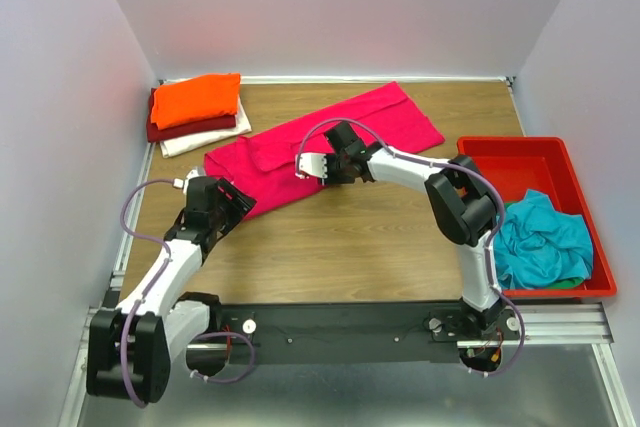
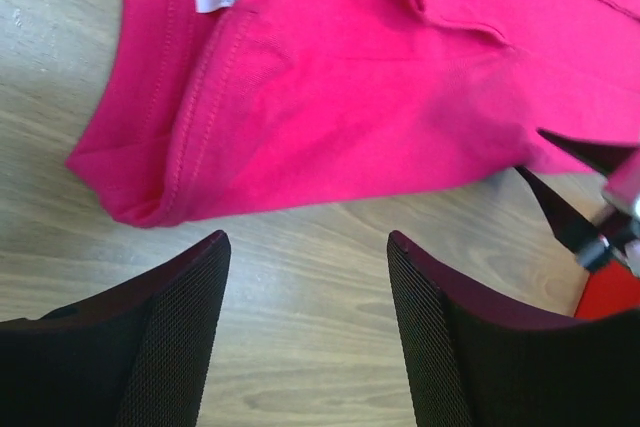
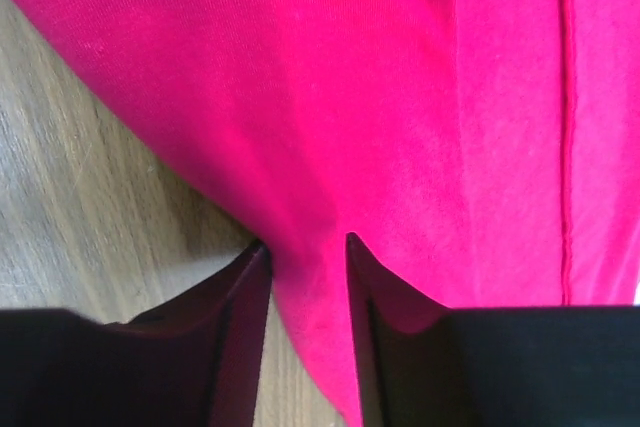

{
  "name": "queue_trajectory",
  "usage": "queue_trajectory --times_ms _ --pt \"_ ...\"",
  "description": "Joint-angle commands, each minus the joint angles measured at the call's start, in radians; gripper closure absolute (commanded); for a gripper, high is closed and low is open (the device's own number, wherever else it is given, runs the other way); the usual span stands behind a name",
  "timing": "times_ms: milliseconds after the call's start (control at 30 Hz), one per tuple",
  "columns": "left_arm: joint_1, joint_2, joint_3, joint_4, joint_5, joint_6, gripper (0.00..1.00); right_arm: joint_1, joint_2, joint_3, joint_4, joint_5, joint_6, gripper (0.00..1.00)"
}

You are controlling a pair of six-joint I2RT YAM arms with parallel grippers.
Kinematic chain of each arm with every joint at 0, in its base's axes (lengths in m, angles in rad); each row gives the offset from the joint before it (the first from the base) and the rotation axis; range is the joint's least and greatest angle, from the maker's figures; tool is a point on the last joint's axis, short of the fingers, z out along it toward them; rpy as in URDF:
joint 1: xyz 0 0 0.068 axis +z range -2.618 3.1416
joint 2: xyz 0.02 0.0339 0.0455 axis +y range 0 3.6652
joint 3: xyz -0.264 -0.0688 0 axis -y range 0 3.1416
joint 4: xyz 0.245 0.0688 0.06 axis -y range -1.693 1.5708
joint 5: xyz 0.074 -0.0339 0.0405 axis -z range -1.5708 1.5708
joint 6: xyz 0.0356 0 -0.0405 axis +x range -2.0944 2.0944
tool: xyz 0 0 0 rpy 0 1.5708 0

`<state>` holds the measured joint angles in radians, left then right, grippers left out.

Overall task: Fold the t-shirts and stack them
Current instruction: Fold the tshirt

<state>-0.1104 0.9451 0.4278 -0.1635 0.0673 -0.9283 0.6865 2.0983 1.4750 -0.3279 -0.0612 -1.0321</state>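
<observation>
While the right arm [image 1: 400, 162] reaches left, jaws closing on the pink t-shirt [image 1: 385, 117], left arm [image 1: 168, 262] bent, jaws wide

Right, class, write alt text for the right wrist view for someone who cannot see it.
The right gripper is closing on the edge of the pink-red t-shirt, which fills most of the frame. Wooden table shows at the left.
</observation>
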Motion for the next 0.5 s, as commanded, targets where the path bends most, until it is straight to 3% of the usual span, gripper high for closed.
queue_trajectory --times_ms 0,233,467 --pt "0.008 0.069 0.003 0.056 -0.06 -0.04 0.31 0.007 0.028 -0.041 -0.008 0.021 0.021 0.64" --pt "0.07 0.122 -0.066 0.09 -0.116 -0.084 0.39 0.007 -0.003 -0.088 -0.011 -0.006 0.04 0.9" --pt "0.212 0.201 -0.074 0.134 -0.083 -0.058 0.4 0.059 -0.099 -0.231 -0.019 -0.017 0.046 0.94"
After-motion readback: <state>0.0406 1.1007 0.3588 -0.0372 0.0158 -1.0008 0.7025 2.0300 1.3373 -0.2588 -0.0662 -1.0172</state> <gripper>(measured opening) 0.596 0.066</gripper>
